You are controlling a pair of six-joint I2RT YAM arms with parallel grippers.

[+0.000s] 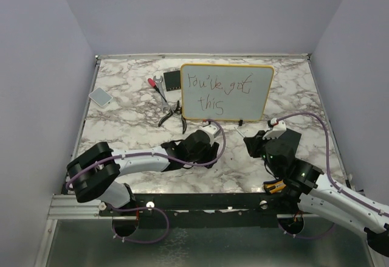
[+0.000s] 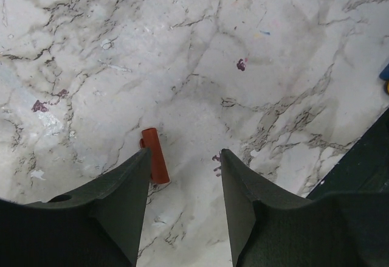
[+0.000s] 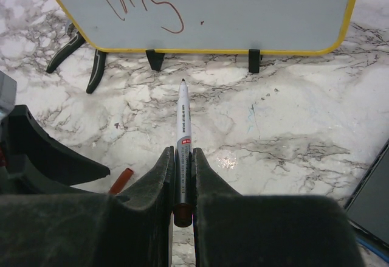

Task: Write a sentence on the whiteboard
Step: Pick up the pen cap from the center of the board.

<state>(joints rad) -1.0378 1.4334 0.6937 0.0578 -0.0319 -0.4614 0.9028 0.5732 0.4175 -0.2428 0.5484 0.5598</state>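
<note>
robot test cell in a lab. evidence: plain grey walls (image 1: 200,11) enclose a marble-pattern tabletop (image 1: 121,121) on three sides; an aluminium rail (image 1: 73,207) runs along the near edge; a cabled left arm (image 1: 140,160) and right arm (image 1: 340,200) are mounted there; pliers (image 1: 172,112) and a wrench (image 1: 159,83) lie loose.

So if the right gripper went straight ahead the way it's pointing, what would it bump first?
Probably the whiteboard. The right gripper holds a marker whose tip leads, aimed at the board's lower yellow edge near a black foot. Depth is unclear, so the tip might touch the marble table first.
</note>
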